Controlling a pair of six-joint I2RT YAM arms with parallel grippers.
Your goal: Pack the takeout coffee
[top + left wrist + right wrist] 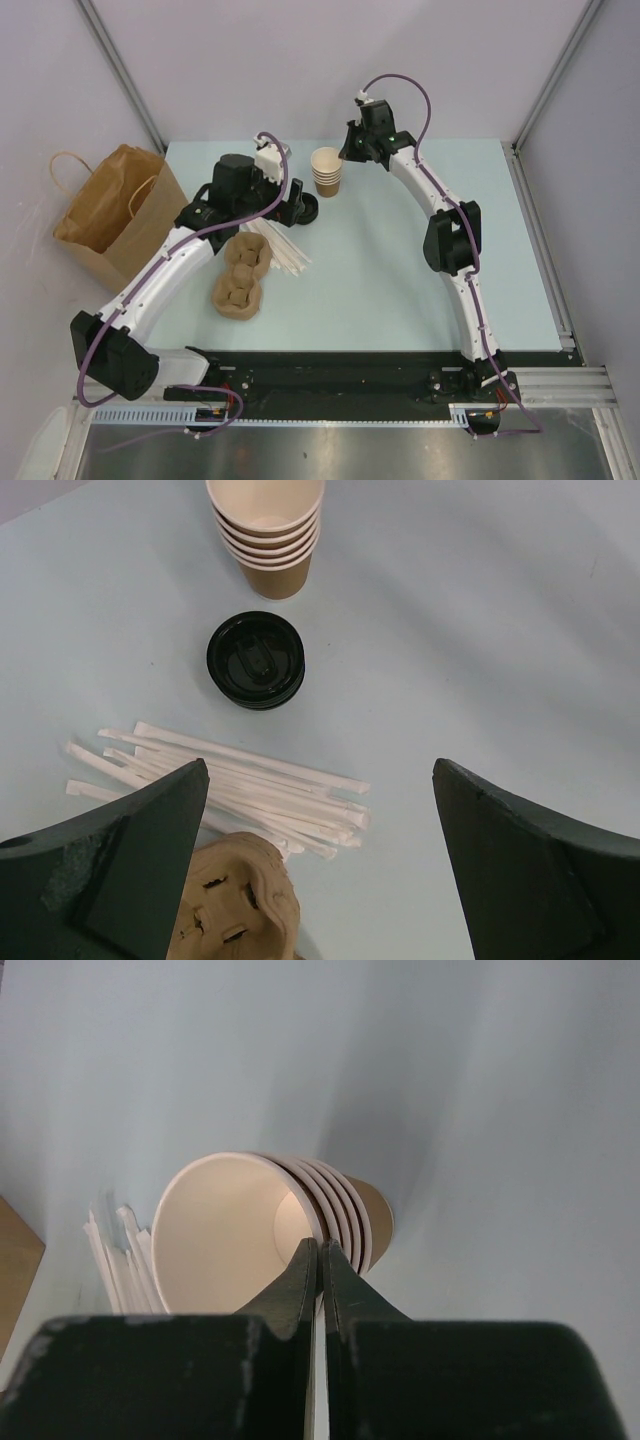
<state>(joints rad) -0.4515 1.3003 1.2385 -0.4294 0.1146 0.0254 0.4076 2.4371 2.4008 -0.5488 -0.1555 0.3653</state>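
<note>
Pinching the rim of the topmost cup, the right gripper (320, 1247) is seen with its jaws brought together on the stack of paper cups (240, 1240), which is stood upright, mouths open, at the far side of the table (400, 300). The left gripper (320, 775) is held spread wide with nothing between its fingers, poised above a bundle of wrapped straws (250, 775) and a pulp cup carrier (240, 905). A short stack of black lids (256, 660) is laid flat on the table between the straws and the cups, touching neither. A brown paper bag (115, 205) is stood open at the table's left edge. No lidded coffee cup is seen in these views
</note>
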